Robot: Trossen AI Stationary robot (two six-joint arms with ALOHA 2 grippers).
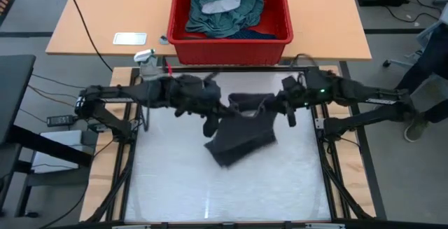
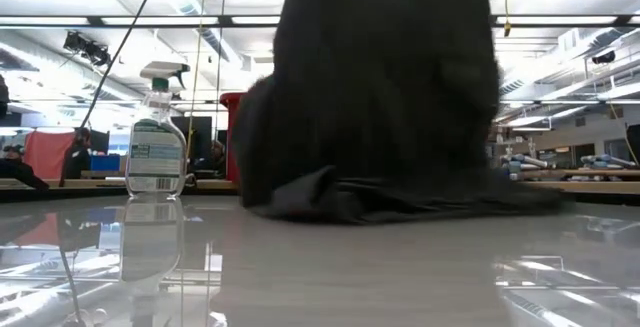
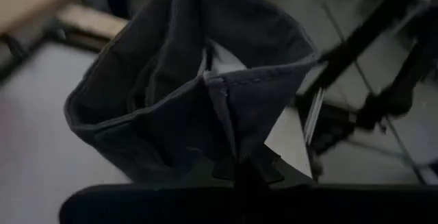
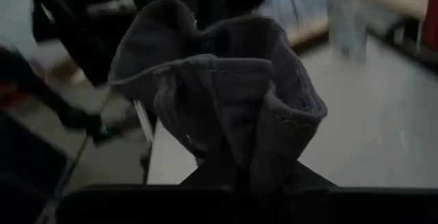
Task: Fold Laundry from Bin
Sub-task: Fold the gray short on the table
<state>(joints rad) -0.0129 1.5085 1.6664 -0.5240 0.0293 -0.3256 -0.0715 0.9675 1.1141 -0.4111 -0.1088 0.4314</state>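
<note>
I had the dark grey garment (image 1: 241, 136) lifted between my two arms over the middle of the white tabletop (image 1: 175, 180). My left jaws (image 1: 210, 119) were pressed together on one stitched edge of it; from my left wrist I saw the hem (image 3: 236, 90) folded and pinched right at my fingers. My right jaws (image 1: 285, 110) were pinching the opposite edge, and from my right wrist the cloth (image 4: 226, 94) bunched up in a soft wad straight above my grip. The garment sagged between the two holds, its lower part draped down onto the tabletop and lying there in a crumpled slant. From table height the dark cloth (image 2: 385, 97) rose like a curtain, its bottom fold (image 2: 400, 202) resting flat on the surface.

The red bin (image 1: 231, 43) stood on the wooden table beyond my work surface, near the middle of its front edge. In it lay the rest of the laundry: a teal-green dotted shirt (image 1: 227, 12) heaped on top, a pale piece (image 1: 222, 5) lying across it, and a strip of dark blue (image 1: 245, 36) showing along the near wall.

A spray bottle (image 2: 155, 132) stood upright near my left arm, at the far corner of the white tabletop. A small flat white object (image 1: 130, 38) lay on the wooden table, well apart from the bin.
</note>
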